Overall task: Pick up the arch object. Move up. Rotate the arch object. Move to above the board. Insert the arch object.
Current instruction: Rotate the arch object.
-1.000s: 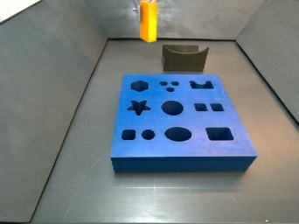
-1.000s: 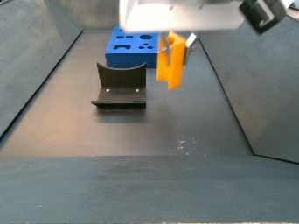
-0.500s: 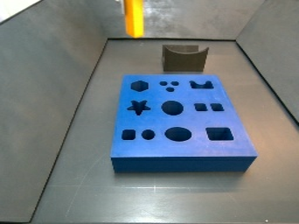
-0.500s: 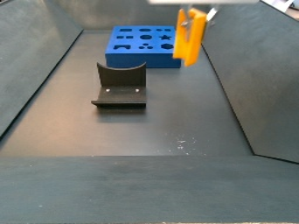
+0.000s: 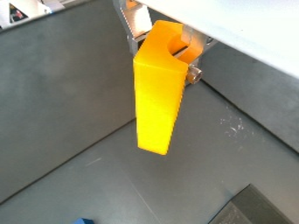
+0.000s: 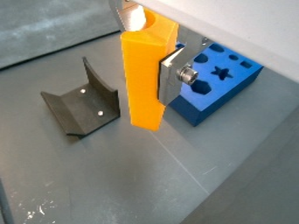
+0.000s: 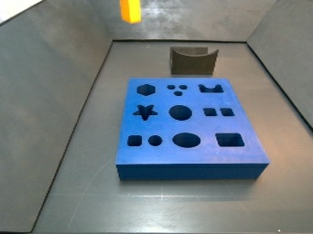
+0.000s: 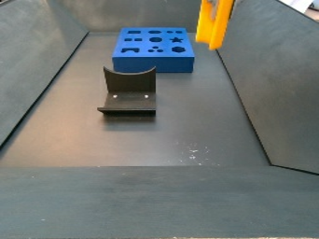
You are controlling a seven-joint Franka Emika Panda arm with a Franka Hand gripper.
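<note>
Gripper (image 6: pixel 149 54) clamped on the arch object (image 6: pixel 149 79), long axis hanging vertical below the fingers, high above the floor and well off to one side of the board (image 6: pixel 218 83).

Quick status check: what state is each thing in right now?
gripper: shut on the arch object, raised off the floor.
arch object: held, hanging upright, clear of the floor.
board: flat on floor, holes all empty.
fixture: standing on floor, nothing in it.
</note>
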